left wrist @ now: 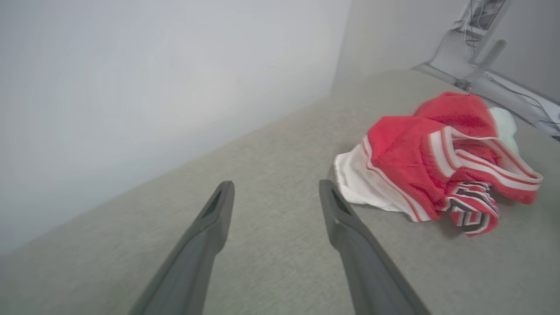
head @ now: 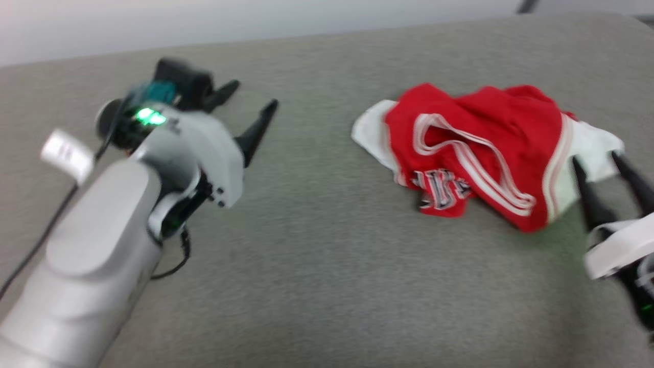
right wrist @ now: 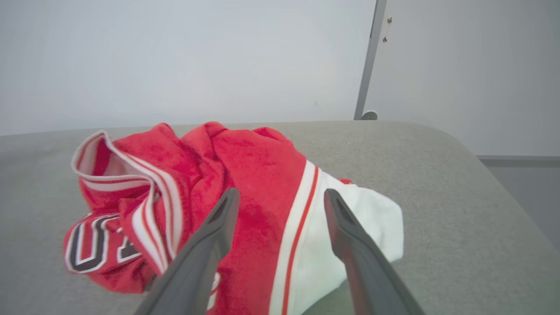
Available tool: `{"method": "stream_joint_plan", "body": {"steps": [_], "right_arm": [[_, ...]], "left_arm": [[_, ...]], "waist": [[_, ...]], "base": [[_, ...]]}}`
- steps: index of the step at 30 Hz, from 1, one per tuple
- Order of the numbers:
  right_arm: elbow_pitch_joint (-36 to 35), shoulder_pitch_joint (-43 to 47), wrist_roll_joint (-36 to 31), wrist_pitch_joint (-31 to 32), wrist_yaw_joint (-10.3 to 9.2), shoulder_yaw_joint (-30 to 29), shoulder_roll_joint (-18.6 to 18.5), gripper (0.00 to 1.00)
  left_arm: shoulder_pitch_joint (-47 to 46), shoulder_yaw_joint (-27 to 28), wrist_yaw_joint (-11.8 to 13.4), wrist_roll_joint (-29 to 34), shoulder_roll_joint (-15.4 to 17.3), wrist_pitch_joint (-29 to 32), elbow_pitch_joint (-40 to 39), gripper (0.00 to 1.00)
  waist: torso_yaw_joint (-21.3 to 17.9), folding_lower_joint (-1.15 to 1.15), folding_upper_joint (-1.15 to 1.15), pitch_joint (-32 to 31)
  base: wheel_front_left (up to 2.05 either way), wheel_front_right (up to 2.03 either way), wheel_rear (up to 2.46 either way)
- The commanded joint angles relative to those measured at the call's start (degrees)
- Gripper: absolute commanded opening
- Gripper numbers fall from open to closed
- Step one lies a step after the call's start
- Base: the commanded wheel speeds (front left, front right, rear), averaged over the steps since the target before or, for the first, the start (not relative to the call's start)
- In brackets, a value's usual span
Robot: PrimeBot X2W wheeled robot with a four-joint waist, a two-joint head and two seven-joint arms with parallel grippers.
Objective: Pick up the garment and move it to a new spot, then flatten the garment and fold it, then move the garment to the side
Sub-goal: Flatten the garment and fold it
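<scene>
**Nearer side: the right**

The right gripper (right wrist: 281, 195) holds its fingers spread, pinching nothing, tips just over the line where the crumpled red jersey (head: 475, 148) meets its white sleeve (right wrist: 363, 227). The heap lies right of centre on the grey padded surface (head: 327, 255), long axis left to right. The left gripper (head: 254, 94), equally spread, hovers well apart.

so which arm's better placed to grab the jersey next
Probably the right: the right gripper is open with its fingers at the white sleeve of the garment. The left gripper is open too, but far from it.
</scene>
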Motion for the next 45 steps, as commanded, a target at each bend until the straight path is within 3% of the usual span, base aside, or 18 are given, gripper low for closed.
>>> {"method": "stream_joint_plan", "body": {"steps": [1, 7, 11, 21, 27, 28, 29, 30, 38, 45], "right_arm": [[-1.13, 0.92, -0.81, -0.25, -0.06, 0.23, 1.21, 1.0], [-7.29, 4.17, -2.94, 0.9, -0.06, 0.42, 6.06, 1.0], [-9.0, 4.35, -4.04, 1.14, -0.05, 0.71, 7.74, 1.0], [-11.32, 2.19, -6.08, -0.14, -0.05, 4.13, 11.38, 1.0], [-11.23, 1.76, -6.37, -0.51, -0.06, 5.06, 11.9, 1.0], [-11.05, 1.74, -6.48, -0.45, -0.06, 4.81, 11.72, 1.0], [-10.91, 1.57, -6.62, -0.46, -0.06, 4.56, 11.58, 1.0], [-11.05, 1.35, -6.73, -0.59, -0.06, 4.45, 11.46, 1.0], [-12.17, 1.76, -8.09, 1.07, -0.06, 3.05, 9.58, 1.0], [-14.57, 3.75, -8.81, 4.74, -0.06, 2.17, 7.83, 1.0]], "left_arm": [[-1.36, -1.08, -0.1, -1.82, -0.21, 1.51, 0.97, 1.0], [-11.73, -9.22, -0.1, -15.18, -1.54, 17.99, 9.02, 1.0], [-17.28, -12.73, -0.1, -20.29, -2.43, 24.59, 13.4, 1.0], [-25.07, -24.59, -0.1, -19.53, 0.79, 26.63, 20.77, 1.0], [-24.21, -25.65, -0.1, -26.04, 0.11, 27.26, 24.52, 1.0], [-24.04, -26.02, -0.11, -27.02, -0.09, 27.71, 24.6, 0.79], [-23.95, -26.83, -0.12, -27.41, -0.17, 27.95, 24.2, 0.35], [-23.98, -27.62, -0.15, -27.53, -0.09, 27.79, 23.61, 0.0], [-23.12, -26.78, -0.11, -33.4, -0.38, 20.36, 22.01, 0.0], [-19.81, -26.01, -0.1, -38.69, 4.28, 15.9, 17.51, 0.0]], "waist": [[-6.06, 0.0, 0.0, 2.39], [-11.8, 0.0, 0.0, 5.27], [-14.51, 0.0, 0.0, 7.42], [-19.06, 0.0, 0.0, 11.44], [-19.26, 0.0, 0.0, 12.01], [-19.02, 0.0, 0.0, 12.0], [-18.68, 0.0, 0.0, 11.87], [-18.24, 0.0, 0.0, 11.75], [-10.54, 0.0, 0.0, 6.96], [-1.64, 0.0, 0.0, 1.29]], "base": [[0.0, 0.0, 0.0], [0.0, 0.0, 0.0], [0.0, 0.0, 0.0], [0.0, 0.0, 0.0], [0.0, 0.0, 0.0], [0.0, 0.0, 0.0], [0.0, 0.0, 0.0], [0.0, 0.0, 0.0], [0.0, 0.0, 0.0], [0.0, 0.0, 0.0]]}}
